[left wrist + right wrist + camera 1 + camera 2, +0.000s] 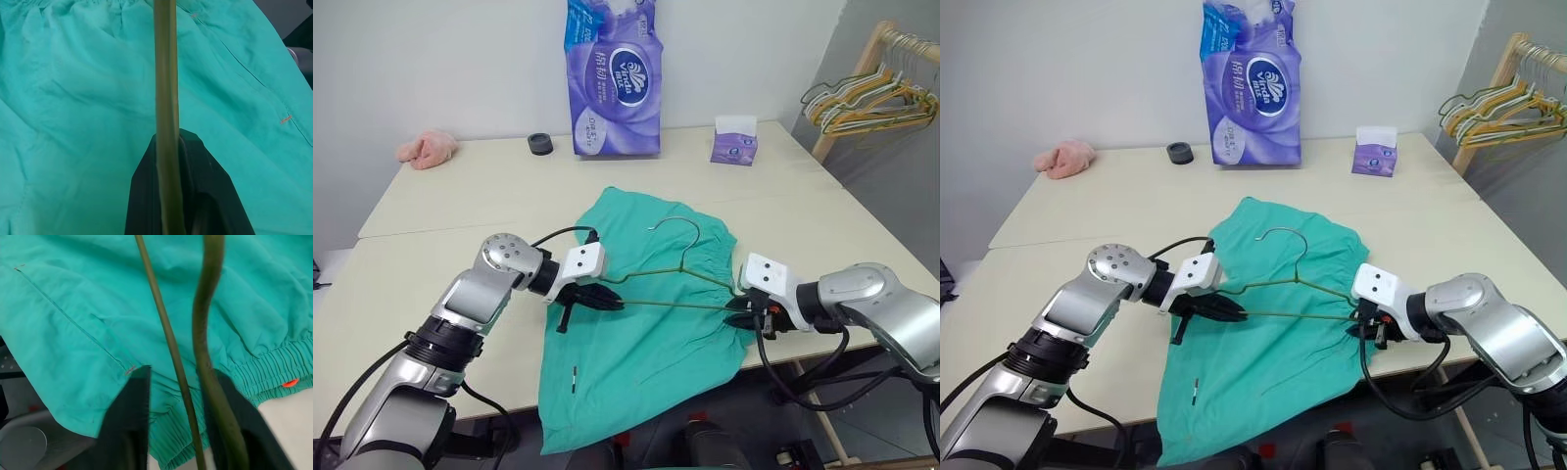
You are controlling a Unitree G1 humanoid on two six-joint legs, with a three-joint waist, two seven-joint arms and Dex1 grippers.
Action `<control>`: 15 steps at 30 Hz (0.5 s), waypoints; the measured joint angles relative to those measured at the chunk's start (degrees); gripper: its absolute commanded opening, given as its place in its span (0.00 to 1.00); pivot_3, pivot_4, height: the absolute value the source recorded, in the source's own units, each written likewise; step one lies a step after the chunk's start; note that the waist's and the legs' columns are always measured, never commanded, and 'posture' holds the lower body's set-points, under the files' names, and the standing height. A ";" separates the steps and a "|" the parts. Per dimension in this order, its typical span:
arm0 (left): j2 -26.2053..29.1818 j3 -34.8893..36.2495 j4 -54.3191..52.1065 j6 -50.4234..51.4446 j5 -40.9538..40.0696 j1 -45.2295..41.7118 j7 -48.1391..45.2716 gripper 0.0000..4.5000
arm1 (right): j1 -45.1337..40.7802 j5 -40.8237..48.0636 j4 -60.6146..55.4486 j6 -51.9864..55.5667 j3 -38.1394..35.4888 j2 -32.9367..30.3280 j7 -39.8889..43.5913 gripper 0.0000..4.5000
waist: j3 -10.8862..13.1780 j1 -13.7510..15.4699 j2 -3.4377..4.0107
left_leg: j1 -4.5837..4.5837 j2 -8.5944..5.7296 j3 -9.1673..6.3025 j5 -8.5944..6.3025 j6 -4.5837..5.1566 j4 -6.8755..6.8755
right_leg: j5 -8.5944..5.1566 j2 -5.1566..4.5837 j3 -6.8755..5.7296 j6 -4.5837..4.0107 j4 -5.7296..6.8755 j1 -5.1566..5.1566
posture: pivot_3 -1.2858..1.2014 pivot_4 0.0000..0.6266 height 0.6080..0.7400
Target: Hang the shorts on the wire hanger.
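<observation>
The purple tissue pack [613, 83] standing at the bench's [460, 196] far edge carries a round dark-blue logo; its lettering is too small to read. Near it sit a small purple tissue box [734, 142], a black ring [540, 144] and a pink cloth lump [428, 149]. A rack of hangers [871, 103] stands off the right end.

The shorts [646, 343] lie flat, hem draped over the bench's near edge. The wire hanger [680, 279] lies over them. The left end effector [607, 300] is clamped on the hanger's left corner. The right end effector [744, 311] sits at the right corner by the waistband, fingers [129, 426] straddling the wire, gap visible.
</observation>
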 measured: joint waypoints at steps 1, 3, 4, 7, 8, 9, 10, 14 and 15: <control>0.00 0.00 -0.03 -0.06 0.08 0.00 0.09 0.00 | 0.00 0.06 -0.04 0.00 0.05 -0.13 0.29 0.00 | 0.00 0.03 0.00 | 0.00 0.00 0.00 0.00 0.00 0.00 | 0.00 0.00 0.00 0.00 0.00 0.00 | 0.47 0.10 1.00; 0.27 0.00 -0.03 -0.20 0.63 -0.02 -0.03 0.00 | 0.03 0.46 -0.69 -0.02 1.05 -0.46 1.25 0.00 | 0.00 0.02 0.00 | 0.00 0.00 0.00 0.00 0.00 0.00 | 0.00 0.00 -0.01 0.01 0.00 0.00 | 0.47 0.10 1.00; 0.26 -0.04 -0.04 -0.29 0.63 -0.02 -0.05 0.00 | 0.02 0.46 -0.62 -0.01 1.05 -0.47 1.25 0.00 | 0.00 0.02 0.00 | 0.00 0.00 0.00 0.00 0.00 0.00 | 0.00 0.00 0.00 0.01 0.00 0.00 | 0.47 0.10 1.00; -0.12 -0.03 -0.01 -0.03 0.67 -0.07 0.19 0.00 | 0.07 0.47 -0.65 0.03 1.05 -0.75 1.26 0.00 | 0.00 0.03 0.00 | 0.00 0.00 0.00 0.00 0.00 0.00 | 0.00 0.00 -0.01 0.01 0.00 0.00 | 0.47 0.09 1.00; -0.60 -0.03 0.26 0.04 0.76 -0.18 0.45 0.00 | 0.11 0.48 -0.64 0.06 1.05 -0.96 1.26 0.00 | -0.01 0.06 0.00 | 0.00 0.00 0.00 0.00 0.00 0.00 | 0.00 0.00 -0.01 0.01 0.00 0.01 | 0.47 0.09 1.00; -1.10 -0.02 0.67 0.12 0.86 -0.27 0.76 0.00 | 0.13 0.44 -0.61 0.12 1.02 -1.11 1.24 0.00 | -0.01 0.06 0.00 | 0.00 0.00 0.00 0.00 0.00 0.01 | 0.01 0.00 -0.01 0.00 0.00 0.01 | 0.47 0.09 1.00; -1.49 -0.01 0.98 0.22 0.86 -0.31 1.09 0.06 | 0.16 0.42 -0.56 0.18 1.02 -1.23 1.22 0.00 | -0.01 0.05 0.00 | 0.00 0.00 0.00 0.00 0.00 0.01 | 0.01 0.00 -0.01 0.00 0.00 0.01 | 0.47 0.09 1.00; -3.81 1.26 1.48 1.85 -0.81 -0.89 2.31 0.29 | 1.02 0.94 -0.62 0.30 0.96 -1.19 1.19 0.00 | -0.01 0.06 0.00 | -0.01 0.00 -0.01 0.00 0.00 0.01 | 0.02 0.00 -0.01 -0.01 0.00 0.00 | 0.46 0.08 1.00; -4.24 1.84 1.32 2.76 -1.80 -0.98 2.63 0.35 | 1.41 1.07 -0.62 0.31 0.92 -1.19 1.13 0.00 | -0.01 0.05 0.00 | -0.01 0.00 -0.01 0.00 0.00 0.01 | 0.02 0.00 -0.01 -0.01 0.00 0.00 | 0.46 0.09 1.00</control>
